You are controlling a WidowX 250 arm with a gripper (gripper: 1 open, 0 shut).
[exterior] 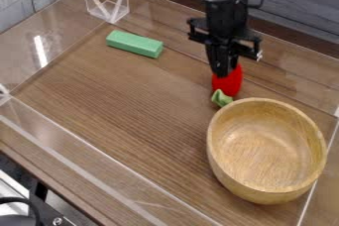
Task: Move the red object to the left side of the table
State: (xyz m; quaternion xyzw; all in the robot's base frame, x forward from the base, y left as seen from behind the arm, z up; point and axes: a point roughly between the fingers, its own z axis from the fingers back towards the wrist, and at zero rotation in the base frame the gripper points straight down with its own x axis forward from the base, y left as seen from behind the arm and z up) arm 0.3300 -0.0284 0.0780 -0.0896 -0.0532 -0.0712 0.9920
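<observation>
Hand (227, 68) pinched on the red object (231, 81), right of the middle of the table (119, 111).
I see the fingers pointing almost straight down and pressed in on the object's red body, its green end low at the wood, just beside the far rim of the wooden bowl (268, 149). Leftward, open wood runs to the clear acrylic wall (40, 47); the green block (135, 44) lies near the far edge, well apart from the hand.
</observation>
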